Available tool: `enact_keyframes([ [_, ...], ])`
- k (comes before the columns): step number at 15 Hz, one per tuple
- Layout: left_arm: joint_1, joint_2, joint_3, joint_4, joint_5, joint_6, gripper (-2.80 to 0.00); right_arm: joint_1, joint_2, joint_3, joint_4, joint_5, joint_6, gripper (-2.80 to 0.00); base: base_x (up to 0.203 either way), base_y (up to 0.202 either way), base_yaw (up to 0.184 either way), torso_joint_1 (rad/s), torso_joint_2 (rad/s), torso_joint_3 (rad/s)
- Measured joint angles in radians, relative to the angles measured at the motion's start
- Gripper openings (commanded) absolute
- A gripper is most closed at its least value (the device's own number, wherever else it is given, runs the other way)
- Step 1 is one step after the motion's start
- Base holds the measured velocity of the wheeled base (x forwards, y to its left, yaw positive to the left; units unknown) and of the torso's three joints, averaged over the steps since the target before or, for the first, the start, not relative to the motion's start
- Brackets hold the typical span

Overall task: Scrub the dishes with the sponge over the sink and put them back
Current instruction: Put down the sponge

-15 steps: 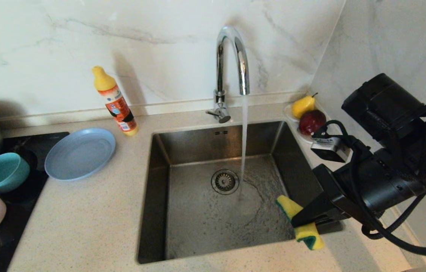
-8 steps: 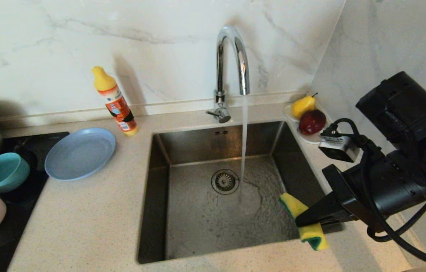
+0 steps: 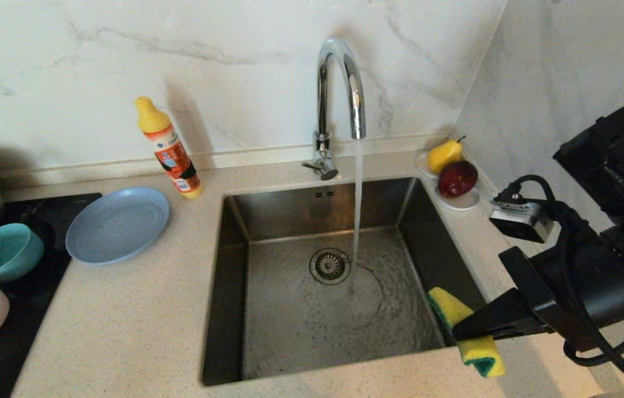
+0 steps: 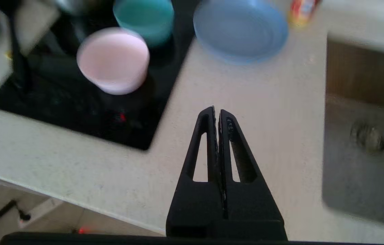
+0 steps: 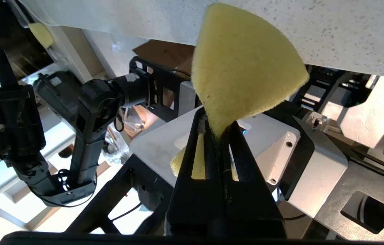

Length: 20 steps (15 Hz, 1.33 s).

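Bright, even light fills the head view. The detergent bottle throws a soft shadow up and right onto the marble wall, and the faucet carries glare. The left wrist view is motion-blurred, smearing the pale pink dish.

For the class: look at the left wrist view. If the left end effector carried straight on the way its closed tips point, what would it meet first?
Most likely the bare countertop. The left end effector, shut and empty, points across it toward the blue-grey plate, which lies further along that line. Depth is unclear, so whether it would touch the counter or skim above it cannot be told.
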Motion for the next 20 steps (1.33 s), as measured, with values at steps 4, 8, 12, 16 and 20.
enact_keyframes([
  [4, 0.083, -0.032, 0.017, 0.014, 0.0, 0.008, -2.8, -0.015, -0.034, 0.043, -0.004, 0.0, -0.001, -2.8, 0.0, 0.0, 0.0, 0.0, 0.0, 0.0],
  [8, 0.121, -0.16, 0.155, 0.01, -0.082, 0.099, -2.8, -0.018, -0.038, 0.057, -0.009, -0.027, -0.006, -2.8, 0.0, 0.0, 0.0, 0.0, 0.0, 0.0],
  [12, 0.129, -0.262, 0.296, -0.024, -0.354, 0.3, -2.8, -0.029, -0.041, 0.047, -0.008, -0.154, -0.088, -2.8, 0.0, 0.0, 0.0, 0.0, 0.0, 0.0],
  [16, 0.131, -0.285, 0.369, -0.054, -0.531, 0.301, -2.8, -0.051, -0.034, 0.076, -0.007, -0.378, -0.197, -2.8, 0.0, 0.0, 0.0, 0.0, 0.0, 0.0],
  [20, 0.132, -0.289, 0.38, -0.063, -0.529, 0.295, -2.8, -0.124, -0.017, 0.162, -0.079, -0.524, -0.33, -2.8, 0.0, 0.0, 0.0, 0.0, 0.0, 0.0],
])
